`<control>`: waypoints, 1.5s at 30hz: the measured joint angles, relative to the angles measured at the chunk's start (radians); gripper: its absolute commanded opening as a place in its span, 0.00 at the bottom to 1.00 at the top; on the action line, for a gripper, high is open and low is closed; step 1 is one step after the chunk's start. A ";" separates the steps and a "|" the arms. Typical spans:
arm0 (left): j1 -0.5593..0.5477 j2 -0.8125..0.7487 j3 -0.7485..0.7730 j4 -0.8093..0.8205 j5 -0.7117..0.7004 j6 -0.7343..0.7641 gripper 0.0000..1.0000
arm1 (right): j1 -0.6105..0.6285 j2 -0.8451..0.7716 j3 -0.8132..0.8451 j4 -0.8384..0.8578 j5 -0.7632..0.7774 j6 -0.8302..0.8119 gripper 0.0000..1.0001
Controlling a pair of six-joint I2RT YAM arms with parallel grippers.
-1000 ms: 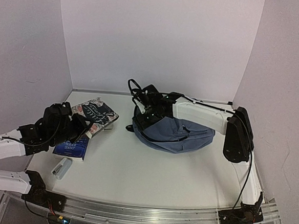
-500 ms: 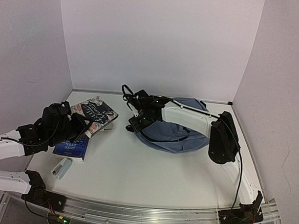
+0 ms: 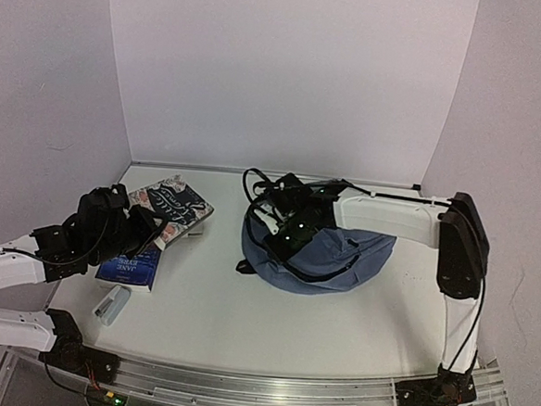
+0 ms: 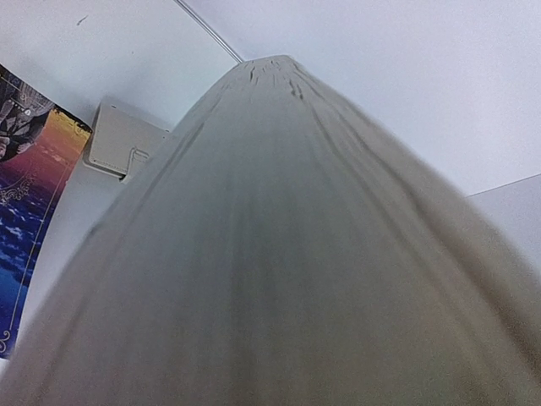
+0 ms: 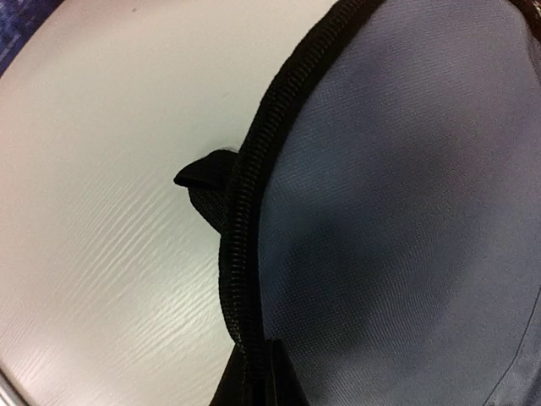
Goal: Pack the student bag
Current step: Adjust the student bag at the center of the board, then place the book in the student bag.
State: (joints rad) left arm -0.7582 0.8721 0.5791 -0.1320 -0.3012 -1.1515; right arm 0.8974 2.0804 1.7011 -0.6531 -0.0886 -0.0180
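White table, pale lilac walls

Bare tabletop lies open between the student bag at right and the two books at left.
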 measured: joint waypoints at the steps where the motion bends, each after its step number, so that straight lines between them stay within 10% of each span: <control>1: 0.000 0.001 0.000 0.001 0.000 0.001 0.00 | 0.000 -0.041 -0.036 -0.007 -0.017 -0.002 0.19; 9: 0.000 0.060 0.001 0.001 0.010 0.023 0.00 | 0.000 -0.113 -0.068 -0.015 -0.039 -0.012 0.12; 16: 0.000 0.058 0.002 0.001 0.011 0.029 0.00 | 0.000 -0.113 -0.068 -0.015 -0.044 -0.018 0.44; 21: 0.000 0.055 0.002 0.001 0.013 0.028 0.00 | 0.000 -0.086 -0.032 -0.022 -0.063 -0.007 0.46; 27: 0.000 0.055 0.002 0.001 0.014 0.029 0.00 | 0.000 -0.009 0.026 -0.023 -0.047 -0.006 0.38; 34: 0.000 0.051 0.002 0.001 0.013 0.029 0.00 | -0.008 0.018 0.040 -0.049 -0.024 -0.002 0.04; 45: 0.000 0.066 0.002 0.006 0.037 0.037 0.00 | -0.088 -0.030 0.057 -0.065 -0.119 0.001 0.00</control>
State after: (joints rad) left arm -0.7580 0.9381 0.5808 -0.1262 -0.2646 -1.1142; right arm 0.8094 2.0503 1.7580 -0.7184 -0.2081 -0.0174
